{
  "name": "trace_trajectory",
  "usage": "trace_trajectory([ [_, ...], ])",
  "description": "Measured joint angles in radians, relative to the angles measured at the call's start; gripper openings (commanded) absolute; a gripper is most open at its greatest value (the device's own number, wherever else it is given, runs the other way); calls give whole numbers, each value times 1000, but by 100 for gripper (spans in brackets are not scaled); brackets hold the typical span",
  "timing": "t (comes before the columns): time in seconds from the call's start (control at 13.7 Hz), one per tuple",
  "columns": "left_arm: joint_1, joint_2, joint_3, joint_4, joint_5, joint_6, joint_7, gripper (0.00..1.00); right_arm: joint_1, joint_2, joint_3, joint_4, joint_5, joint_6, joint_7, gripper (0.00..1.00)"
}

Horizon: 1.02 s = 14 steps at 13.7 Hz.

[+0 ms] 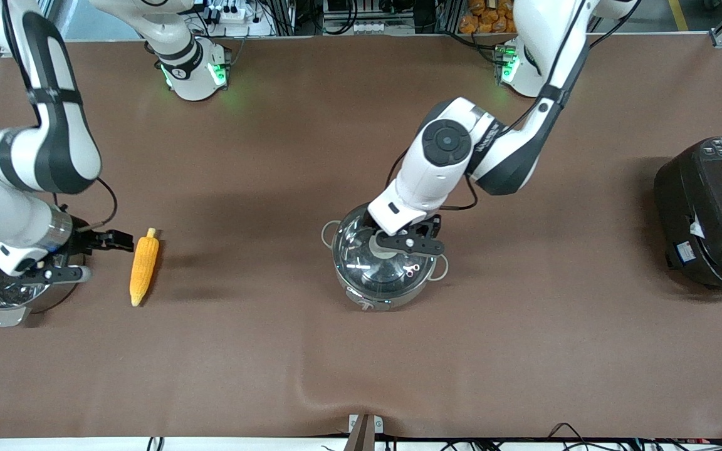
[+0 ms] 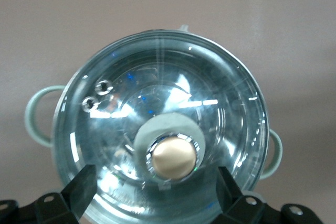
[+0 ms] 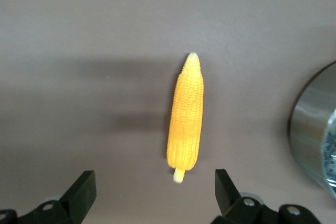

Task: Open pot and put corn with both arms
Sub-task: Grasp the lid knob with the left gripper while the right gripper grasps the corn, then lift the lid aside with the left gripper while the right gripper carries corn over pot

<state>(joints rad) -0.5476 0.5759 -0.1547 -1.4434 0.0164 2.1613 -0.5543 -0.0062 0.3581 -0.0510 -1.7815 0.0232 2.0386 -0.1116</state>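
Counting across your brown bench (image 1: 361, 363), you had one shiny round stainless-steel pot (image 1: 385, 263), one yellow-orange tapered corn cob (image 1: 144, 268), one steel steamer pot with a flat tab handle (image 1: 0, 294) and one big black cooker (image 1: 712, 213). Two white arms with black joints worked over them.

Your shiny pot sat near the middle of the bench with its round glass lid (image 2: 163, 129) on it. The pot showed two thin wire loop handles, one on each side, and the lid carried one beige knob (image 2: 173, 157). Your left end effector (image 1: 406, 241) hung right over that lid, its two fingers (image 2: 79, 187) spread wide with the knob between them; neither finger touched the knob in the left wrist view.

Your one corn cob lay flat on the bench toward the right arm's end, well apart from the shiny pot and just beside the steamer pot. Its short pale stalk end pointed away from the front camera and its tapered tip pointed toward it.

Your right end effector (image 1: 94, 241) hovered beside the cob's stalk end, over the steamer pot's rim. Its two fingers (image 3: 81, 192) stood spread apart and held nothing. The black cooker stood alone at the left arm's end.
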Motion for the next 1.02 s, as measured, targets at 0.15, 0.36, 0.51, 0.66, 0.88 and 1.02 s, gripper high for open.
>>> trace_trajectory([
  [0.15,-18,28,1,17,41,1,-36,100,-21,66,-3,-2,0,49,-6,100],
  [0.36,-30,45,2,24,49,1,-67,0,-28,174,-3,-7,1,133,-12,100],
  [0.51,-33,48,2,25,50,1,-95,0,-27,237,-1,-7,3,173,-12,100],
  [0.66,-35,49,5,26,55,-3,-107,0,-28,270,-2,-7,26,193,-12,80],
  [0.88,-35,48,5,29,55,-6,-114,0,-29,276,-2,-2,38,193,-12,10],
  [1.02,-32,34,7,44,55,-25,-124,0,-29,275,-3,9,39,193,-12,0],
])
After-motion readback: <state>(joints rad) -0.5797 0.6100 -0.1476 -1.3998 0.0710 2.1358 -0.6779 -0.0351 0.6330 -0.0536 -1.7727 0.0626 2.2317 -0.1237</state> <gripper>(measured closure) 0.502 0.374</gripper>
